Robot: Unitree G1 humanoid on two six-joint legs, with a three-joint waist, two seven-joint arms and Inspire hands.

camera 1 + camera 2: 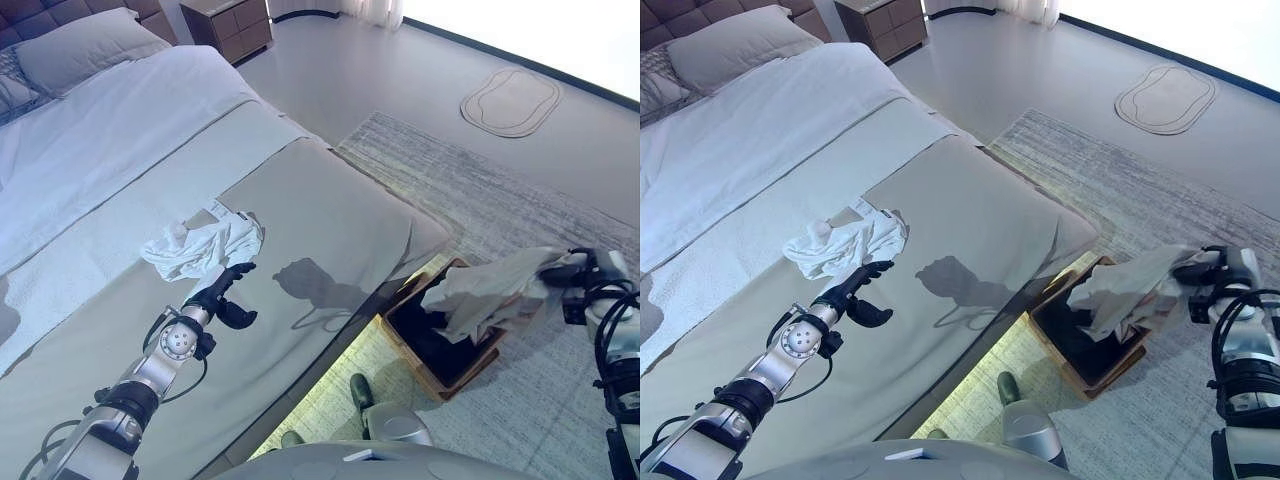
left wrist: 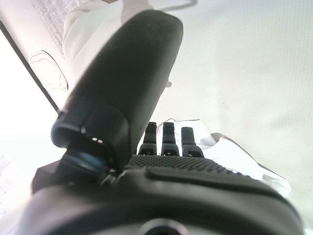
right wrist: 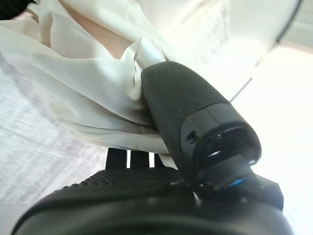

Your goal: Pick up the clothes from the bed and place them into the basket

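Observation:
A crumpled white garment (image 1: 205,246) lies on the grey bed cover (image 1: 330,220) near the middle of the bed. My left hand (image 1: 226,291) is open just short of it, fingers pointing at it; the cloth also shows past the fingers in the left wrist view (image 2: 230,152). My right hand (image 1: 572,272) is shut on a cream garment (image 1: 490,290) that hangs over the basket (image 1: 410,358), a wooden box with a dark inside on the floor beside the bed. In the right wrist view the thumb (image 3: 186,107) presses into the cream cloth (image 3: 83,78).
The bed's edge runs just to the left of the basket. A grey rug (image 1: 500,180) lies under the basket. An oval mat (image 1: 510,100) lies on the floor further off. A pillow (image 1: 85,45) and a wooden nightstand (image 1: 235,25) are at the bed's head.

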